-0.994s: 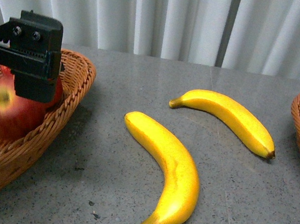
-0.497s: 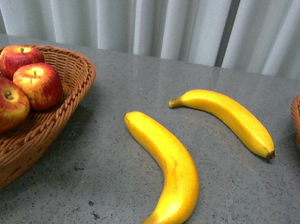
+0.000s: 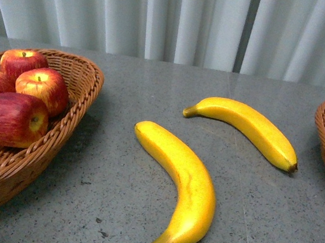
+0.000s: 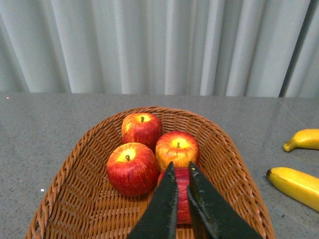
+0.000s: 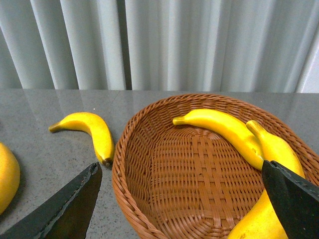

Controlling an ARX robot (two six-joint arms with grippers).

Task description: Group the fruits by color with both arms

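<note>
**A:** What do we have at the left end of the grey table [image 3: 155, 84]?

**B:** We count four red apples [image 3: 41, 87] gathered in the left basket [image 3: 73, 116]. Three sit stem-up. The front apple [image 3: 13, 118] lies tipped on its side, with its stem pointing toward the middle of the table, and it presses against the apples behind it.

**A:** And the left gripper [image 4: 181, 167]?

**B:** Our left wrist camera shows it poised above that basket. Its jaws are drawn nearly together, with only a thin slit between them, and they clamp nothing. A strip of red apple shows through the slit.

**A:** Where do we find the bananas?

**B:** Two lie loose on the table between the baskets. The near banana [image 3: 183, 190] curves toward us, and the far banana [image 3: 246, 125] lies just beyond it without touching it. Two more bananas [image 5: 224, 127] rest close together inside the right basket [image 5: 149, 149], along its right side.

**A:** And the right gripper [image 5: 179, 167]?

**B:** We see its jaws spread wide with nothing between them, hanging over the near part of the right basket. A pale pleated curtain [image 3: 164, 14] closes off the scene behind the table.
</note>
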